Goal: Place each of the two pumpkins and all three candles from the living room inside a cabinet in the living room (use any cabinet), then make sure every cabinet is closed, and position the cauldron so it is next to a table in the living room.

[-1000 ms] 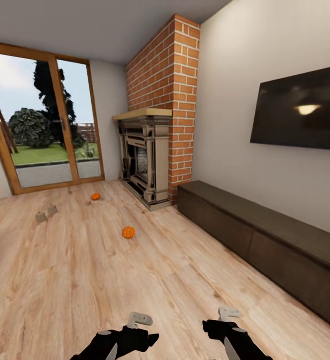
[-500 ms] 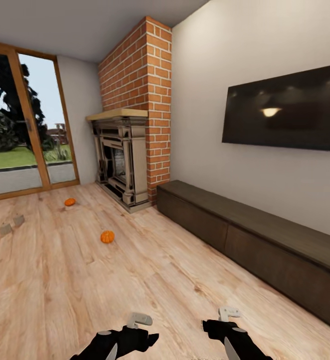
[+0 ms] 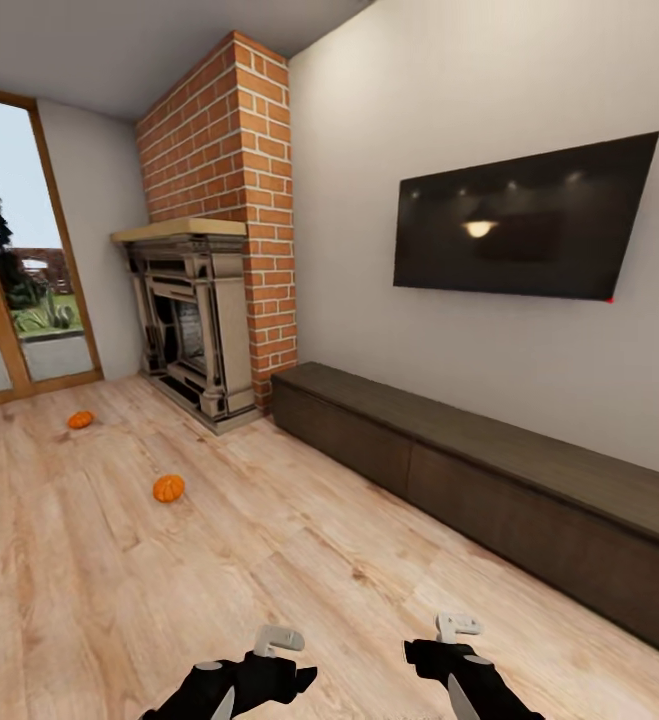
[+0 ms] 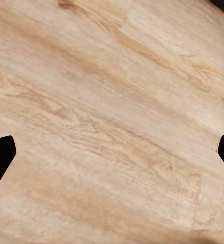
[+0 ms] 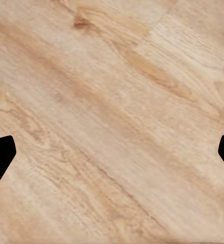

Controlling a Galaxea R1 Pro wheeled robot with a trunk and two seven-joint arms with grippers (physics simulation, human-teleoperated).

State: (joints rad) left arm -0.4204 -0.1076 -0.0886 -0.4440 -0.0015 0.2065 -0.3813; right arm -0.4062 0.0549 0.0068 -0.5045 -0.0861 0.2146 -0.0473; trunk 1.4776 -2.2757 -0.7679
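Two pumpkins on plank floor [image 3: 299,560]: near pumpkin [image 3: 168,488] out in open, far pumpkin [image 3: 80,419] toward glass door [image 3: 9,300]. Cabinet [image 3: 489,480] along wall beneath TV [image 3: 524,220], fronts closed, beside fireplace [image 3: 184,320]. Left gripper [image 4: 112,152] and right gripper [image 5: 112,152] low above floor, jaws wide apart, empty.

I see a red brick chimney [image 3: 231,190] rising above an ornate stone fireplace [image 3: 184,325]. A black TV [image 3: 521,222] hangs on the pale wall, and a glazed wood-framed door [image 3: 14,300] shows garden beyond the plank floor [image 3: 219,560].
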